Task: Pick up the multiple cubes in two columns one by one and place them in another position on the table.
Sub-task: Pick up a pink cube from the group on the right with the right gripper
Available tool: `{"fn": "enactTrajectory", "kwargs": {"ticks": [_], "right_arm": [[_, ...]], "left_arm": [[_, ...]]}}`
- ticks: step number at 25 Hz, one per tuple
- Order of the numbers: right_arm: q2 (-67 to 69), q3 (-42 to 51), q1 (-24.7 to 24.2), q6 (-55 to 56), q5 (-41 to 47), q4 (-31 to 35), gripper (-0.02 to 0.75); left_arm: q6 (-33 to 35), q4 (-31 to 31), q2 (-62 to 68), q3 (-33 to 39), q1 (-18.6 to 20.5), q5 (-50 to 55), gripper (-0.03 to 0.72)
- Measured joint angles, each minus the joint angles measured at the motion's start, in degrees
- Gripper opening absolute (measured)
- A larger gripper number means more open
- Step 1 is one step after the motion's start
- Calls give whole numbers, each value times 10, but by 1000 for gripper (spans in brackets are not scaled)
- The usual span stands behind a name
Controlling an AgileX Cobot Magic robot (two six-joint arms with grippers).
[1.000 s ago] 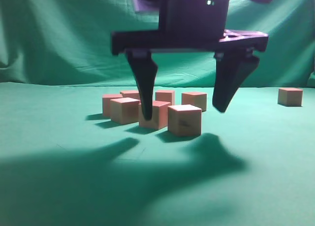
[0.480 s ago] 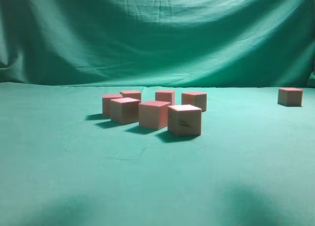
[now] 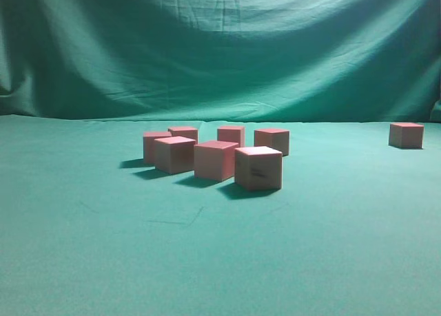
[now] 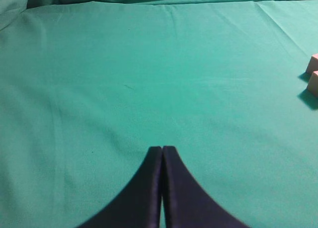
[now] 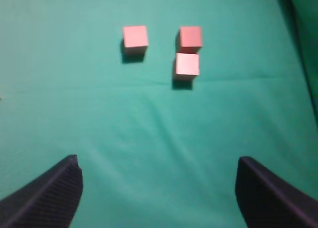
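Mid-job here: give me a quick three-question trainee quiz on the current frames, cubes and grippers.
1. True or false: the left gripper is shut and holds nothing.
2. Multiple choice: the lone cube stands on the table at the A) far right B) far left C) centre of the exterior view.
3. How many cubes does the right wrist view show beyond the right gripper?

Key: 1 true; 2 A; 3 three.

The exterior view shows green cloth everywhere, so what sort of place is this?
Probably a staged robot test bench, not a home or workshop: a table covered in smooth green cloth, a wrinkled green cloth backdrop, and identical small pink-topped wooden cubes as the only props.
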Motion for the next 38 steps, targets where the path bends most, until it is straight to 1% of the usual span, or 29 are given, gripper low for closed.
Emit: {"fn": "enactTrajectory", "kwargs": {"ticks": [3, 7, 9, 11, 13, 14, 15, 16, 17, 18, 22, 23, 24, 31, 33, 35, 36, 37, 38], "right_arm": [[21, 0, -77, -40, -9, 29, 613], [77, 0, -166, -82, -53, 71, 613], [126, -5, -198, -106, -71, 89, 613], [172, -21, -213, -128, -78, 98, 613], [228, -51, -218, -145, -85, 99, 613], [228, -51, -218, -145, -85, 99, 613], [256, -67, -218, -149, -87, 99, 613], [302, -106, -218, -157, -90, 106, 613], [326, -122, -218, -161, -91, 113, 613], [326, -122, -218, -161, -91, 113, 613], [412, -189, -218, -180, -88, 122, 613], [423, -196, -218, -183, -87, 122, 567], [433, -200, -218, -185, -87, 122, 553], [450, -206, -218, -191, -114, 123, 559], [452, -206, -218, -193, -116, 123, 473], [454, -206, -218, -195, -116, 123, 365], [455, -206, -218, -195, -116, 123, 299], [455, -206, -218, -195, -115, 123, 258], [455, -207, -218, -195, -112, 123, 263]], "left_arm": [[0, 0, 0, 0, 0, 0, 0], [0, 0, 0, 0, 0, 0, 0], [0, 0, 0, 0, 0, 0, 0], [0, 0, 0, 0, 0, 0, 0], [0, 0, 0, 0, 0, 0, 0], [0, 0, 0, 0, 0, 0, 0], [0, 0, 0, 0, 0, 0, 0], [0, 0, 0, 0, 0, 0, 0], [0, 0, 0, 0, 0, 0, 0], [0, 0, 0, 0, 0, 0, 0], [0, 0, 0, 0, 0, 0, 0], [0, 0, 0, 0, 0, 0, 0], [0, 0, 0, 0, 0, 0, 0], [0, 0, 0, 0, 0, 0, 0], [0, 0, 0, 0, 0, 0, 0], [0, 0, 0, 0, 0, 0, 0], [0, 0, 0, 0, 0, 0, 0], [0, 0, 0, 0, 0, 0, 0], [0, 0, 0, 0, 0, 0, 0]]}}
